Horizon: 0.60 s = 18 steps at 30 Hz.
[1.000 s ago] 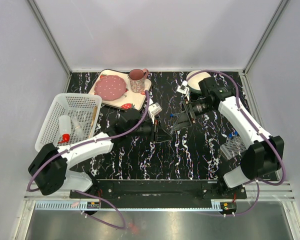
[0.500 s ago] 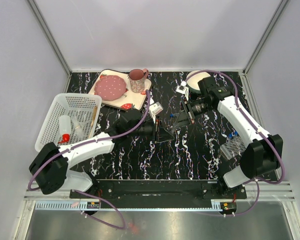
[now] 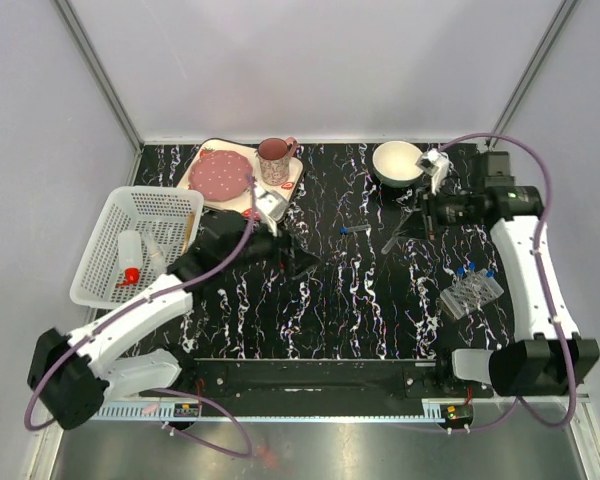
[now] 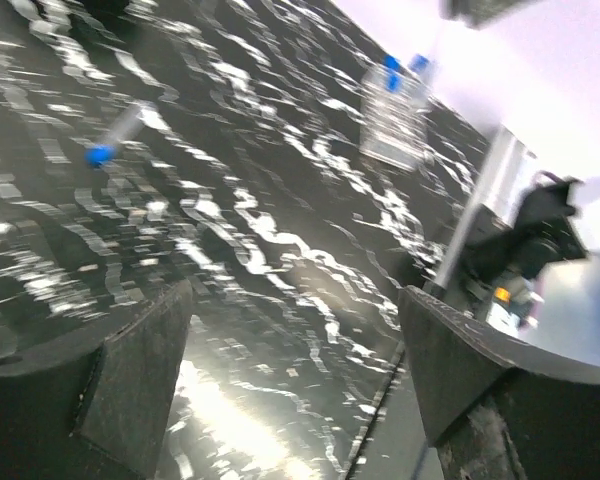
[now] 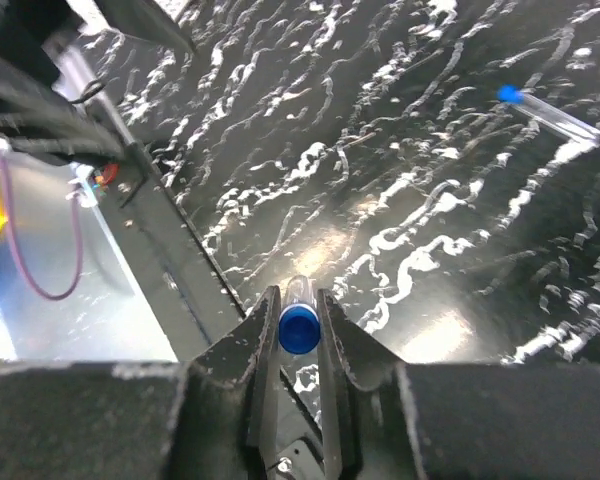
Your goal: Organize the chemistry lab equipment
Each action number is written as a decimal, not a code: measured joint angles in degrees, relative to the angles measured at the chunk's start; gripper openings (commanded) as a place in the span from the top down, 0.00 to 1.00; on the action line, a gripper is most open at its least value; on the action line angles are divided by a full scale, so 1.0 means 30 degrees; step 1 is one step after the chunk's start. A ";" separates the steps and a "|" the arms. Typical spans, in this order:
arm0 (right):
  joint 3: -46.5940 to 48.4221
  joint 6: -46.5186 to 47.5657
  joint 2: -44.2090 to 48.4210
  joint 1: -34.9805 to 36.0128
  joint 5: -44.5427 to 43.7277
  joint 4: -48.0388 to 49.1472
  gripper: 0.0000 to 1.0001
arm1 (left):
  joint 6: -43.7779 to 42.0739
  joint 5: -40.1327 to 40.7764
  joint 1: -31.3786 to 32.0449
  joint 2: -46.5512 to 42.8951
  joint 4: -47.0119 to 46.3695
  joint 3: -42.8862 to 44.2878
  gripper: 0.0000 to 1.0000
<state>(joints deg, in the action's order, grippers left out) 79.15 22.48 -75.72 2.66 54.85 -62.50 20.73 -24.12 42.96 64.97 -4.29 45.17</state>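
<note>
The left tool (image 3: 306,264) has its fingers (image 4: 130,385) spread wide with nothing between them; in the left wrist view only bare counter (image 3: 310,320) shows in the gap. Its arm runs from the near left corner diagonally up and to the right, with the wrist high over the counter. The tool points right toward the tube rack (image 3: 470,293) and is well to the left of it. Farther left of the rack, a white basket (image 3: 108,215) holds the squeeze bottle (image 3: 130,262) with its red nozzle, and a thin wooden stick (image 3: 188,234) lies against the basket's right wall. A loose test tube (image 3: 355,229) lies flat on the counter up and left of the rack, between the two tools and touching neither. The right tool (image 3: 393,240) pinches a blue-capped held test tube (image 5: 300,328) between its fingers (image 5: 250,350), the cap end facing the wrist camera. Its arm rises from the base on the rack's near side, bends at the far right and reaches leftward. The tool hangs above the counter beyond and left of the rack, just in front of the white bowl (image 3: 398,163). The rack sits flat on the counter with three racked tubes (image 3: 461,270), blue-capped, standing at its far edge.
</note>
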 measured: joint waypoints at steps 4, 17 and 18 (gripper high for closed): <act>0.0000 0.1158 0.1851 -0.2586 -0.1596 -0.1086 0.83 | -0.1209 0.0896 -0.3286 -0.2710 0.2565 -0.0219 0.03; -0.1690 0.7978 0.3118 -1.2757 -0.4991 -0.4087 0.83 | -0.3366 0.2164 -0.6098 -0.4481 0.9406 -0.0211 0.02; -0.1953 0.8357 0.3111 -1.3114 -0.5027 -0.4182 0.83 | -0.3555 0.2215 -0.6098 -0.4459 0.9617 -0.0138 0.02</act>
<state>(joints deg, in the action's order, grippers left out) 73.30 47.55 -66.39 -36.69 39.77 -75.05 10.07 -17.47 24.67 51.59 24.56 44.75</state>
